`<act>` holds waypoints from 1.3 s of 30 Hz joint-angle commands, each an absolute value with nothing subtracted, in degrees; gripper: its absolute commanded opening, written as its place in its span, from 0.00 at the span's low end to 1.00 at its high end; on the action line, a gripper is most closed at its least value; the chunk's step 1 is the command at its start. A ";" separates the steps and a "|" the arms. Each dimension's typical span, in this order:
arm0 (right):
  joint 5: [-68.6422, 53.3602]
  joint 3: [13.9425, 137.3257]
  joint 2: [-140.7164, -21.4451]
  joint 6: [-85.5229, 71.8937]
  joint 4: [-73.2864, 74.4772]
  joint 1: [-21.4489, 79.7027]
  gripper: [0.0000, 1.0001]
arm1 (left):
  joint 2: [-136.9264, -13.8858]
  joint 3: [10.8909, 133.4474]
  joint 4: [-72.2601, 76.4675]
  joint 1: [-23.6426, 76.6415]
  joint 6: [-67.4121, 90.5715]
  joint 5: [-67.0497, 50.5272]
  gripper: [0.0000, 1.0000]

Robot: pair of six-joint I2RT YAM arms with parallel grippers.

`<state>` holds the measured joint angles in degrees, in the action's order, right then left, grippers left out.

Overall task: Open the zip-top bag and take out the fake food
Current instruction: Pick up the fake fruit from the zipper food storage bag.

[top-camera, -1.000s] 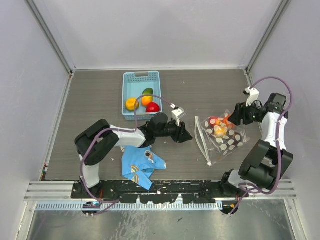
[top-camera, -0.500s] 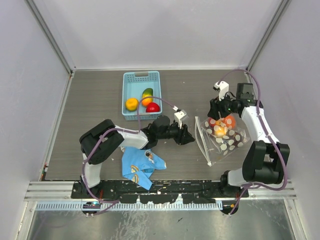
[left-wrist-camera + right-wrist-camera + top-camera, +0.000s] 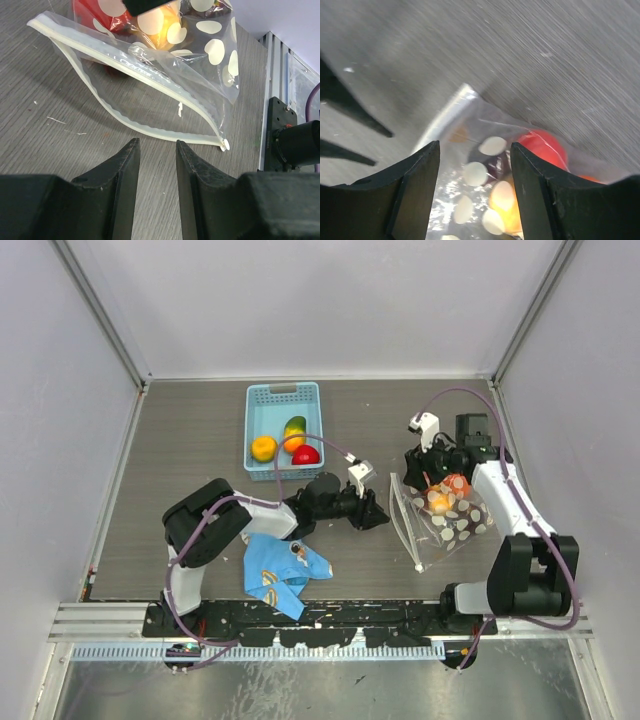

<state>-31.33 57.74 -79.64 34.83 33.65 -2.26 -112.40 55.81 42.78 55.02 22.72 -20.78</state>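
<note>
The zip-top bag (image 3: 452,523) lies flat at the right, and its white zip strip (image 3: 150,131) gapes open toward the left. Through the dotted plastic I see fake food: a red piece (image 3: 542,145), a yellow-orange one (image 3: 504,197) and a dark purple one. Three more pieces, one of them red (image 3: 306,454), lie in the blue basket (image 3: 283,392). My left gripper (image 3: 382,518) rests low just left of the zip strip, open and empty (image 3: 156,146). My right gripper (image 3: 415,472) hovers open over the bag's far left corner (image 3: 474,146), holding nothing.
A crumpled blue cartoon-print cloth (image 3: 284,571) lies near the front edge beside the left arm. The basket stands at the back centre. Grey walls close in the table on three sides. Bare wood-grain table (image 3: 190,450) spreads at the left.
My right arm has swung left from the bag's right side to above its far left corner. The left gripper has edged slightly toward the zip strip. The bag has stayed put.
</note>
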 commanded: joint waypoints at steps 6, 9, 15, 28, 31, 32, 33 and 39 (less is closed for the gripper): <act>-39.76 54.97 -72.77 36.67 37.63 1.18 0.63 | -111.09 53.88 49.17 55.36 20.00 -17.69 0.36; -37.90 54.49 -74.33 37.36 39.69 1.32 0.60 | -111.18 53.88 49.78 55.66 19.87 -17.64 0.36; -35.14 54.47 -76.54 37.23 41.02 1.49 0.56 | -111.18 54.18 50.21 56.84 18.48 -16.02 0.36; -37.07 57.20 -80.09 38.22 45.48 1.93 0.12 | -116.28 55.73 58.57 59.73 13.05 -11.55 0.41; -38.05 57.64 -79.09 38.45 46.04 1.93 0.05 | -118.16 54.87 63.98 60.64 9.83 -10.81 0.47; -38.63 57.78 -78.64 38.56 46.25 1.89 0.03 | -118.75 54.53 65.97 60.92 8.84 -10.81 0.48; -39.19 58.01 -78.19 38.73 46.46 1.88 0.02 | -119.20 54.23 67.87 61.21 7.74 -10.88 0.48; -43.63 59.05 -77.43 40.14 48.85 1.76 0.01 | -122.07 54.40 75.61 62.90 1.79 -10.83 0.50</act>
<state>-38.59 56.12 -79.92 38.50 46.70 1.54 -121.30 54.06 64.14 61.80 7.92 -11.92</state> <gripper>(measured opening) 0.040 0.498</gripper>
